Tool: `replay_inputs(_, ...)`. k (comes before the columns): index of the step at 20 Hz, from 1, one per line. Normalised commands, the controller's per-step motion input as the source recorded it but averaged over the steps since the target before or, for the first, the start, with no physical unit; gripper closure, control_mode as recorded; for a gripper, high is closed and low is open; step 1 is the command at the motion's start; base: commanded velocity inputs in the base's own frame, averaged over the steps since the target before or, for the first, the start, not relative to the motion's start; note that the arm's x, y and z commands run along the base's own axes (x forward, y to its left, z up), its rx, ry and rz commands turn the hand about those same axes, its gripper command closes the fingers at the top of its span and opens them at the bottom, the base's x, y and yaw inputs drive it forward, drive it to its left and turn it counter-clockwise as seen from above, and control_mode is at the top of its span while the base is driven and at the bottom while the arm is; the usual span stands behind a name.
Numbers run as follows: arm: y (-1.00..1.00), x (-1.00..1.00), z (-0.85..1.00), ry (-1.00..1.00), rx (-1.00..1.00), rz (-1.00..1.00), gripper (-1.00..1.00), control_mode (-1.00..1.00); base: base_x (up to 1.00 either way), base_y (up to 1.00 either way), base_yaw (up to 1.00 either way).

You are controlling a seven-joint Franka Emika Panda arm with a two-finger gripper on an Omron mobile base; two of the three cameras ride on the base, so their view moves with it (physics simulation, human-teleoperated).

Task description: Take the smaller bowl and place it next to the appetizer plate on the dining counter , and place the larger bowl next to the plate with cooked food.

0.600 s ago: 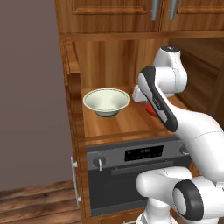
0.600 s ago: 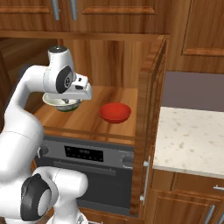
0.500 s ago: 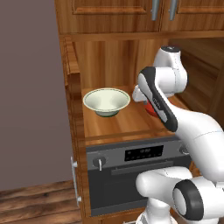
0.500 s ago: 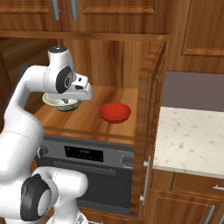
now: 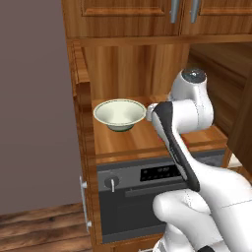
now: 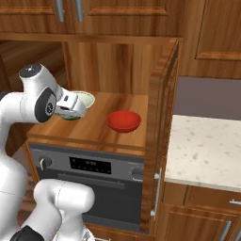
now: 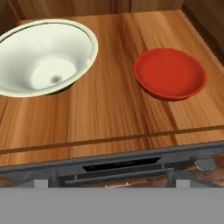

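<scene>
The larger bowl [image 5: 119,113] [image 6: 84,98] [image 7: 43,57], cream with a flared rim, sits on the left of a wooden shelf [image 7: 113,105] above an oven. To its right on the same shelf lies the smaller bowl [image 6: 124,121] [image 7: 169,73], plain red. My gripper [image 6: 71,108] [image 5: 150,114] hovers in front of and above the shelf, close to the cream bowl's near side. It is open and holds nothing. Both bowls lie free. The appetizer plate and the plate with cooked food are out of view.
The shelf is a nook with wooden walls on both sides and cupboard doors [image 6: 70,9] overhead. The oven front [image 6: 89,164] is directly below. A beige speckled countertop [image 6: 202,150] lies to the right; I cannot tell whether it is the dining counter.
The hand has drifted a little left and down in the right base view, and the arm now covers the red bowl in the left base view. Neither bowl has moved.
</scene>
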Motion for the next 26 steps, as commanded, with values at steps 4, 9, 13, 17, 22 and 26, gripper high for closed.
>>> replay_inputs(4,0.27,0.19,-0.07,-0.31,0.12,-0.32,-1.0,-1.0,0.0,0.0,0.0)
replay_inputs(9,0.0,0.09,-0.01,-0.03,0.33,-0.18,-1.0,-1.0,0.0,0.0,0.0)
replay_inputs(13,0.0,0.0,0.0,0.04,0.41,0.0,-1.0,-1.0,0.0,0.0,0.0)
replay_inputs(17,0.11,0.05,0.0,0.04,0.21,0.05,-1.0,-1.0,0.0,0.0,0.0)
replay_inputs(22,0.21,0.4,-0.05,-0.02,-0.01,0.04,-1.0,-1.0,0.0,0.0,0.0)
replay_inputs(26,0.02,0.67,-0.13,-0.05,0.0,0.0,-1.0,-1.0,0.0,0.0,0.0)
